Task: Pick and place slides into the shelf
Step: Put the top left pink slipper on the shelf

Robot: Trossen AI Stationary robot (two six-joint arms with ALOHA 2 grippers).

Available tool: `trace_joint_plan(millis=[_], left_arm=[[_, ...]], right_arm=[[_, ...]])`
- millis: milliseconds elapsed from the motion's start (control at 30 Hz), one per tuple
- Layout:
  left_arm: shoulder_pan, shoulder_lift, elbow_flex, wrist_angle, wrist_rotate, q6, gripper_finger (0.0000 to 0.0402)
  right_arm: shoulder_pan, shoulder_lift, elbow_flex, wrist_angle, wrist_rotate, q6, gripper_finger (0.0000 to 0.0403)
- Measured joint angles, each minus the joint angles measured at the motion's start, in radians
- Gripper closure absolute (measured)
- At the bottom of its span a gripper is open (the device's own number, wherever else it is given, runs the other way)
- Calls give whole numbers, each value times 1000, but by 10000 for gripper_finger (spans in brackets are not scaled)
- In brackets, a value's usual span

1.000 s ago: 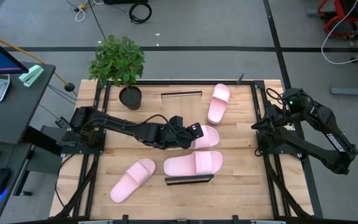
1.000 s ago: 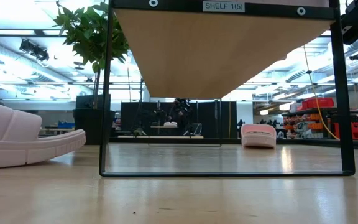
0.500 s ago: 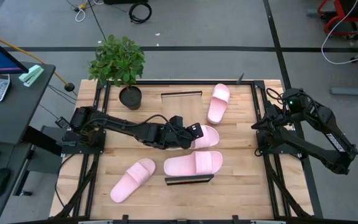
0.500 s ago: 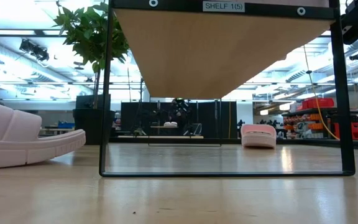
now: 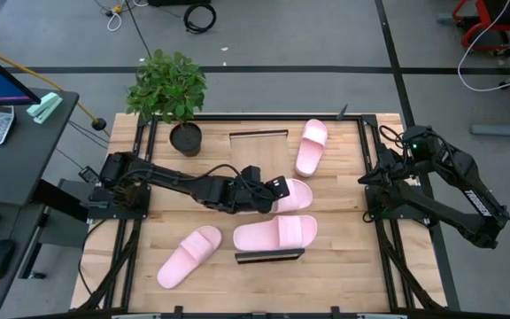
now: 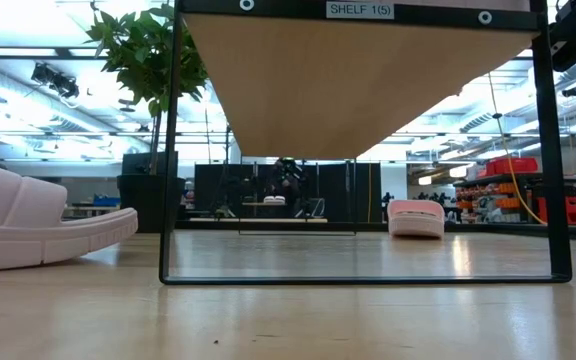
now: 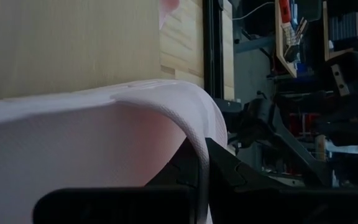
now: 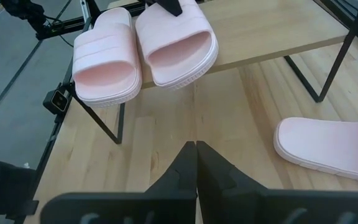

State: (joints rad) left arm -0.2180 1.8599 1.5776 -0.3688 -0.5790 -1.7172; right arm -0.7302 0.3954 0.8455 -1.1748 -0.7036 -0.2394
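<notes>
The shelf (image 5: 264,155) is a raised light-wood board on black rails; the low view shows its underside (image 6: 358,80). Two pale pink slides lie side by side on it, toes jutting over its right long edge: one (image 8: 107,59) free, the other (image 8: 176,43) with my left gripper (image 5: 277,189) shut on it. A third slide (image 5: 311,146) rests sole-down on the table at the far right. Another (image 5: 189,255) rests at the near left. My right gripper (image 8: 196,144) hangs shut by the table's right edge, touching nothing. My left gripper pinches the curved edge of the slide's wide strap (image 7: 194,134) between its two fingers, coming from the table's left and slanting down. One finger (image 7: 229,174) shows on each side of the strap. The slide lies sole-down on the shelf board, toe toward the right.
A potted plant (image 5: 185,137) stands at the table's far left corner. The shelf's black legs (image 8: 319,81) rise from the table. Bare tabletop (image 5: 343,230) lies between the shelf and the right arm.
</notes>
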Motion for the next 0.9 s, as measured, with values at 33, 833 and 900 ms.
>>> trace_joint_plan(millis=[33,833,900], left_arm=[[0,0,0,3,2,0,390],[-1,1,0,29,22,-34,390],[-1,1,0,28,22,-34,390]], right_arm=[[0,0,0,0,0,0,403],[0,0,0,0,0,0,403],[0,0,0,0,0,0,403]])
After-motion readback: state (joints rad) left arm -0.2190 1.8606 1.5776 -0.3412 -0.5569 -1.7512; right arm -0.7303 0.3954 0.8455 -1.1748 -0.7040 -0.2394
